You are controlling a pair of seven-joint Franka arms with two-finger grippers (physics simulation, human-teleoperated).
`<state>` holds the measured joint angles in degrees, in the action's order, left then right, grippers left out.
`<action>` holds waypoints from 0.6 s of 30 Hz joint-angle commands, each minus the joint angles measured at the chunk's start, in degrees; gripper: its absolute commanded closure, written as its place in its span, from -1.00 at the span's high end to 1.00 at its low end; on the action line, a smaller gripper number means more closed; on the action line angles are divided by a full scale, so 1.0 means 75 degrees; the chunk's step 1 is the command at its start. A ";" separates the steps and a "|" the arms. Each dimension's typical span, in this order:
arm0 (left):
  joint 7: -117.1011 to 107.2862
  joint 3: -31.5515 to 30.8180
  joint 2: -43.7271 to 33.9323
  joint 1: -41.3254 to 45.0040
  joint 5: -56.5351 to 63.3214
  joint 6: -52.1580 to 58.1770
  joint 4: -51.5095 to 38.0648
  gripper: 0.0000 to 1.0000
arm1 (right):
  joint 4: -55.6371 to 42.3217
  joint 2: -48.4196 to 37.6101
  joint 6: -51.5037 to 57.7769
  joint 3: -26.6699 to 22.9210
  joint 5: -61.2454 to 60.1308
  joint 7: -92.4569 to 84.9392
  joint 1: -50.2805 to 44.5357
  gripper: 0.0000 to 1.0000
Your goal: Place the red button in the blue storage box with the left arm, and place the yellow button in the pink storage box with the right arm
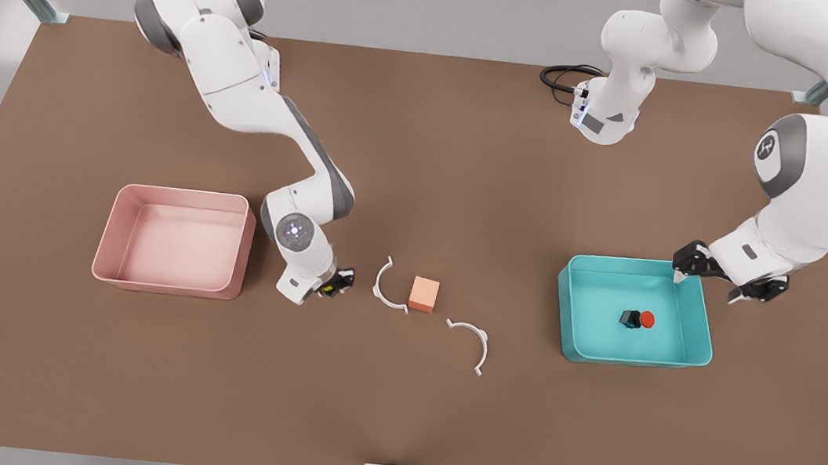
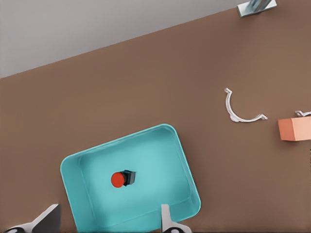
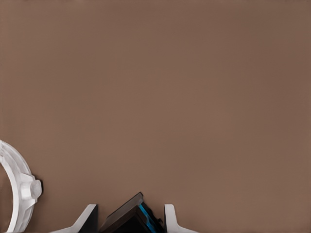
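— What have you got to count here?

— Two arms, two boxes, two buttons, two white clamps and one orange block (image 1: pixel 424 294), all on your brown table (image 1: pixel 424 147). In the front view the pink box (image 1: pixel 109 235) sits at the table's 9 o'clock and the blue box (image 1: pixel 570 315) at 3 o'clock. One clamp (image 1: pixel 377 285) lies just beside the block at its 9 o'clock, the other (image 1: pixel 479 335) near its 4 o'clock.

— Any writing?

— A mark like an R (image 1: pixel 766 146) on the joint of the arm by the blue box. I can read nothing else.

— What's in the boxes?

— The red button (image 1: pixel 641 319) lies on its side near the middle of the blue box's floor, red cap towards 3 o'clock. The pink box shows you a bare floor.

— And your grippers?

— Your left gripper (image 1: pixel 707 286) hangs above the blue box's rim at its 1 o'clock corner, fingers spread wide, holding nothing. Your right gripper (image 1: pixel 333 282) is low at the pink box's 3 o'clock, fingers closed round the yellow button (image 1: pixel 329 286). Its wrist view shows the button's dark body (image 3: pixel 129 218) between them, with a clamp (image 3: pixel 19 189) nearby.
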<state>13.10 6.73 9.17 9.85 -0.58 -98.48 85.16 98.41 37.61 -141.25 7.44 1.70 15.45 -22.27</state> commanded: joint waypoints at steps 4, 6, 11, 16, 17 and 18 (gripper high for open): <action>-0.2333 -0.0007 -0.0004 -0.0036 0.0136 0.0815 -0.0046 1.00 | -0.0184 -0.0913 0.1172 -0.0007 0.0043 -0.0724 0.0965 0.10; -0.2333 -0.0007 -0.0004 -0.0036 0.0136 0.0815 -0.0046 1.00 | -0.0149 -0.1405 0.1922 -0.0007 0.0054 -0.1169 0.1433 0.11; -0.2333 -0.0007 -0.0004 -0.0036 0.0124 0.0826 -0.0046 1.00 | 0.1361 -0.2798 0.2415 0.0005 0.0043 -0.2236 0.2430 0.14; -0.2345 -0.0007 -0.0004 -0.0036 0.0124 0.0826 -0.0046 1.00 | 0.2651 -0.3562 0.2286 0.0016 0.0043 -0.2927 0.3379 0.16; -0.2333 -0.0007 -0.0004 -0.0036 0.0124 0.0826 -0.0046 1.00 | 0.2756 -0.3550 0.2134 0.0016 0.0043 -0.3173 0.3554 0.16; -0.2333 -0.0007 -0.0004 -0.0036 0.0124 0.0826 -0.0046 1.00 | 0.2909 -0.3433 0.1911 0.0016 0.0043 -0.3232 0.3766 0.16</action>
<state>2.05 6.66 9.20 9.58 0.31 -92.63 84.84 119.84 11.75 -126.17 7.54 1.89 4.60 5.07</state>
